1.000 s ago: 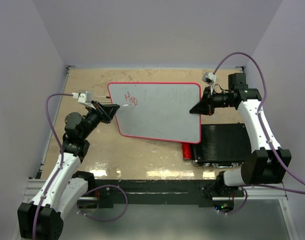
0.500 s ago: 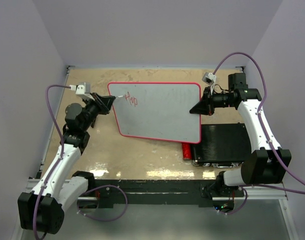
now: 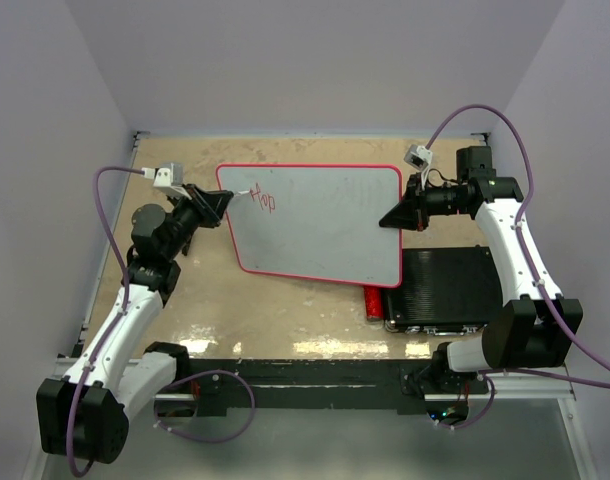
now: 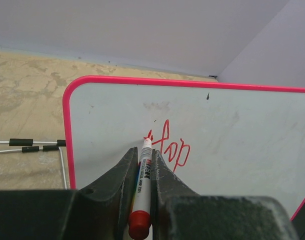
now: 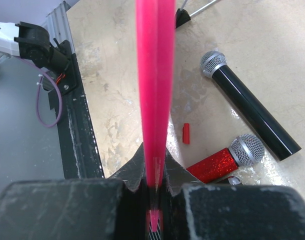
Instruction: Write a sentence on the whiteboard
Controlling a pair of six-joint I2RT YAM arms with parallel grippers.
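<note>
The whiteboard [image 3: 320,230], glossy white with a red frame, is held up above the middle of the table. Red lettering reading "Hop" [image 3: 263,198] sits near its far left corner and also shows in the left wrist view [image 4: 173,146]. My left gripper [image 3: 223,203] is shut on a white marker with a red end [image 4: 144,175]. The marker's tip is at the left stroke of the "H", on the whiteboard [image 4: 242,125]. My right gripper [image 3: 390,217] is shut on the board's right edge, seen edge-on as a red strip [image 5: 155,75] between the fingers [image 5: 134,169].
A black ribbed case [image 3: 450,290] lies under the board's right corner, with a red glitter microphone [image 5: 220,161] beside it. A black microphone [image 5: 250,112] and a red marker cap [image 5: 186,133] lie under the board. A thin wire stand [image 4: 37,145] lies left of the board.
My left gripper has carried the marker from just below the "H" toward the far side and a little left, to the letter's left stroke. The right arm and board have not moved.
</note>
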